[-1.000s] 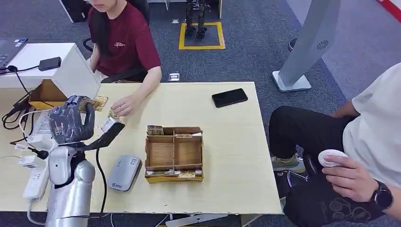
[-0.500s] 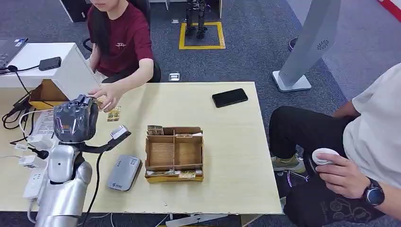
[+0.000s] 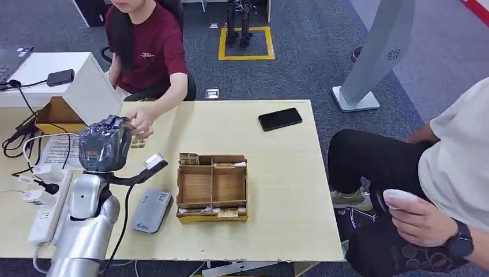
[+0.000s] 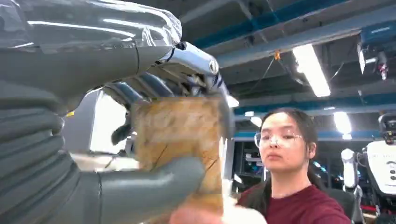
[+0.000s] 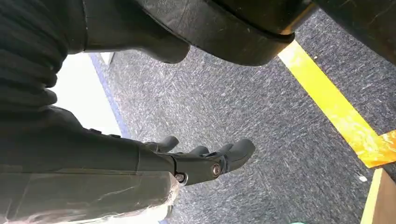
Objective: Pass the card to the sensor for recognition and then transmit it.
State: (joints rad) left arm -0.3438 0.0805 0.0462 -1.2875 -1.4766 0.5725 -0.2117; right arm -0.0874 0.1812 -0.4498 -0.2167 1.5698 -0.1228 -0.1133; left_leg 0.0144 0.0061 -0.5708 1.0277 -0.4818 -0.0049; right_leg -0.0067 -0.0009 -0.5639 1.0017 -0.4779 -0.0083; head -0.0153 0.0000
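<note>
My left hand [image 3: 104,149], wrapped in clear film, is raised over the table's left part. In the left wrist view it pinches a tan card [image 4: 177,135] between thumb [image 4: 149,186] and fingers. A person in a maroon shirt reaches across with a hand [image 3: 138,123] that meets my hand, and their fingertips [image 4: 201,217] touch the card's edge. The grey card reader [image 3: 151,210] lies flat on the table below my hand, left of the cardboard tray [image 3: 212,187]. My right hand [image 5: 205,161] hangs over the carpet, fingers apart and holding nothing.
Another card [image 3: 137,143] lies on the table [image 3: 277,173] near the person's hand. A black phone [image 3: 280,119] sits at the far right. Cables and a power strip [image 3: 43,218] line the left edge beside a white box [image 3: 86,86]. A second person sits at the right.
My left hand has shifted right, toward the person. The person's hand rose from the table to my hand, leaving a card on the table.
</note>
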